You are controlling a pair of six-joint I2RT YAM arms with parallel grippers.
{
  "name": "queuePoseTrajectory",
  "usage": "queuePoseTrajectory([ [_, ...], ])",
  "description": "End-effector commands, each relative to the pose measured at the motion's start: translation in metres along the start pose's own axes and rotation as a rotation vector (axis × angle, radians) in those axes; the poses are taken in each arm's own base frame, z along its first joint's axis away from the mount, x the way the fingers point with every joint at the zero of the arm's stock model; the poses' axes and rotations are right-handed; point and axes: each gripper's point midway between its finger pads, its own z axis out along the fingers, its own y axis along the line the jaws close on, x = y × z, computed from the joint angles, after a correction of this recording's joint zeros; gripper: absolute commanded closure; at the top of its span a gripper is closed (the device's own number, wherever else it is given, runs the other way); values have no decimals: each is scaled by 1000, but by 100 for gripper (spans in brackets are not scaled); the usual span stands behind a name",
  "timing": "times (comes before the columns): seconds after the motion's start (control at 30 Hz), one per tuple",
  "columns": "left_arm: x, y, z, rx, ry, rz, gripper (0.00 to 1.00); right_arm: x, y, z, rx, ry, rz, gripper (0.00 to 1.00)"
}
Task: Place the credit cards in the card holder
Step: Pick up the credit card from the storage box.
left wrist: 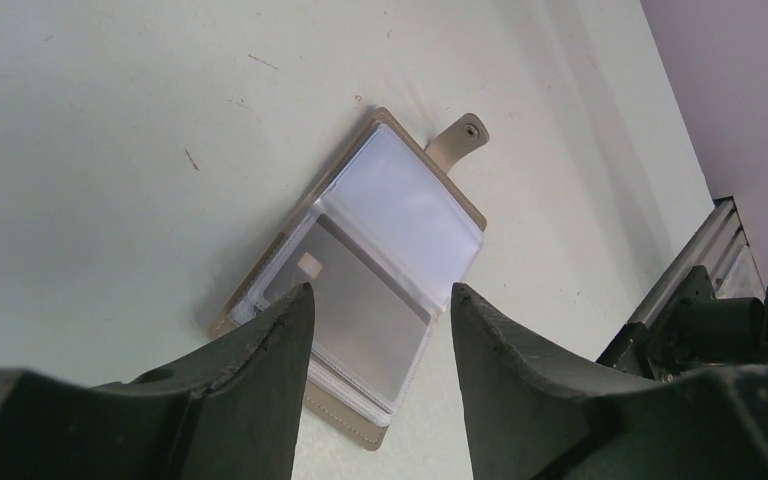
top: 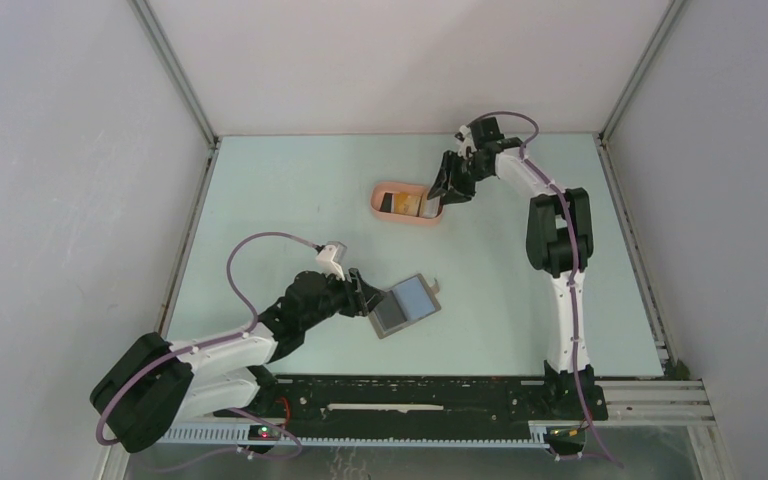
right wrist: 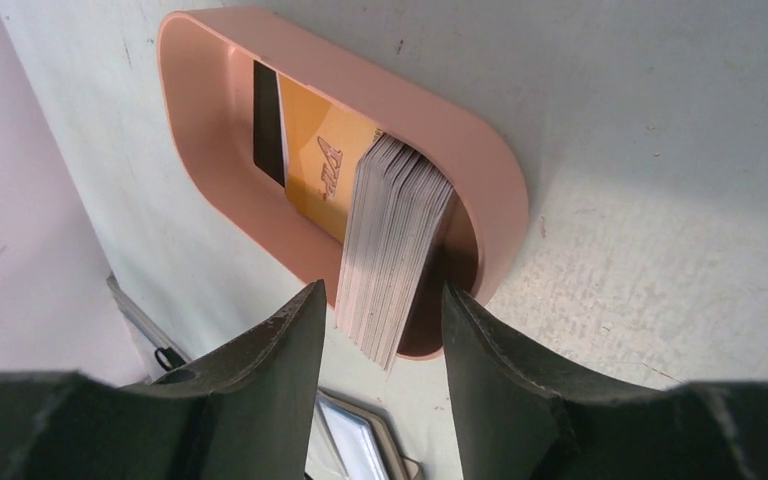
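Note:
The card holder [top: 407, 303] lies open on the table, its clear sleeves up; in the left wrist view [left wrist: 400, 200] its near sleeve holds a grey card [left wrist: 360, 315]. My left gripper [top: 365, 297] [left wrist: 380, 295] is open and empty, right at the holder's near-left edge. The credit cards sit in a salmon-pink tray [top: 378, 205] [right wrist: 480, 160]: a thick stack on edge [right wrist: 395, 245], an orange-yellow card [right wrist: 320, 160] and a dark-striped card [right wrist: 267, 125]. My right gripper [top: 447, 192] [right wrist: 380, 290] is open, its jaws on either side of the stack's near end.
The holder's snap strap [left wrist: 467, 133] sticks out at its far corner. The open holder also shows at the bottom of the right wrist view [right wrist: 365, 450]. Grey walls enclose the table, and a black rail [top: 410, 395] runs along the near edge.

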Motion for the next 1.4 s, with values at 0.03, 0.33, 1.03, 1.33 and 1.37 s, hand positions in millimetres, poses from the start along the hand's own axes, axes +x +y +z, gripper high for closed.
queuePoseTrajectory([
  [0.03,-18,-15,4,41,-41,17,43,-1,1,5,-30,12,22,43],
  [0.33,-18,-16,4,45,-42,13,43,0,-4,14,15,16,21,45],
  [1.03,-19,-17,3,50,-43,10,43,0,-5,7,-64,41,55,46],
  [1.33,-20,-17,2,50,-45,12,43,-6,12,-12,-139,26,50,50],
  [1.37,-20,-18,2,52,-47,13,43,-7,13,-13,-145,24,49,50],
])
